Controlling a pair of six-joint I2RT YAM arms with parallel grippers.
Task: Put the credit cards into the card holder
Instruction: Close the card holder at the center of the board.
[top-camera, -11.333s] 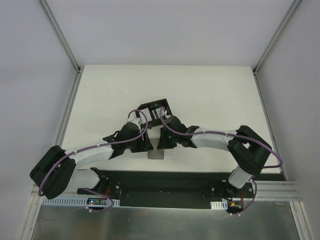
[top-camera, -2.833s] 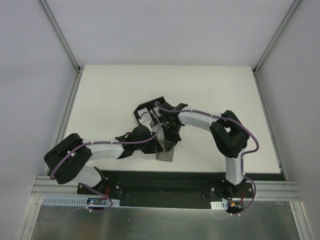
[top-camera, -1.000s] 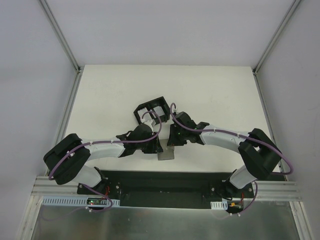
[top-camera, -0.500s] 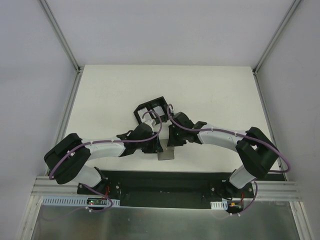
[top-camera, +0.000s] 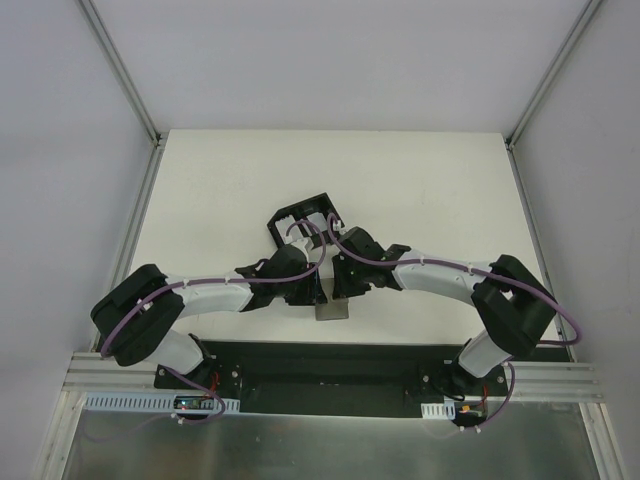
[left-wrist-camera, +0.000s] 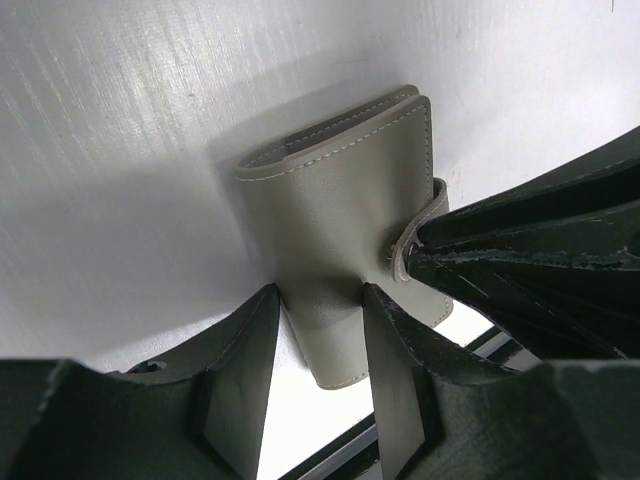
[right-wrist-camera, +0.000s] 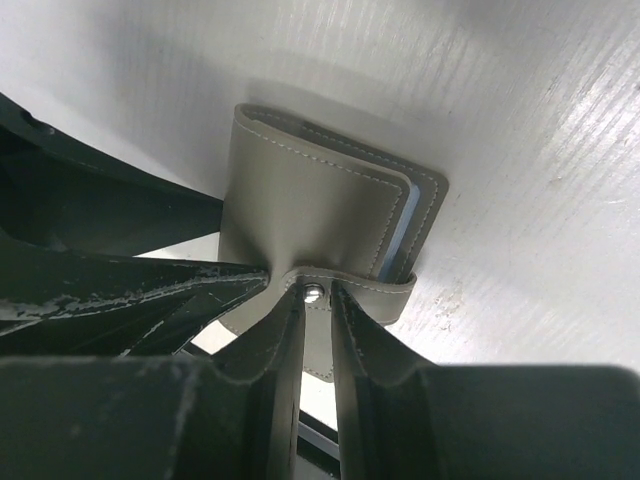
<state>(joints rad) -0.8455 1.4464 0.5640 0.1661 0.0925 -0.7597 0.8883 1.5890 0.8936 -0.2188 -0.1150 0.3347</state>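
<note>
The card holder (top-camera: 332, 310) is a small grey wallet lying folded on the white table near its front edge. In the left wrist view the card holder (left-wrist-camera: 340, 200) runs between my left gripper (left-wrist-camera: 320, 292) fingers, one at its left edge, the other on its top face. My left gripper (top-camera: 318, 292) comes at it from the left. My right gripper (top-camera: 338, 292) meets it from the right. In the right wrist view the card holder (right-wrist-camera: 310, 210) shows a pale blue edge, and my right gripper (right-wrist-camera: 314, 290) has its narrow tips pinched at the closing tab (right-wrist-camera: 350, 290) by the snap. No credit cards show.
A black plastic tray (top-camera: 300, 215) with dividers stands just behind the two grippers. The black base plate (top-camera: 330, 365) runs along the table's front edge, right below the wallet. Both arms cross low over the front middle of the table.
The right gripper has shifted a little left and closer onto the wallet's tab, its jaws opening slightly. The left gripper and the wallet have moved a little too.
</note>
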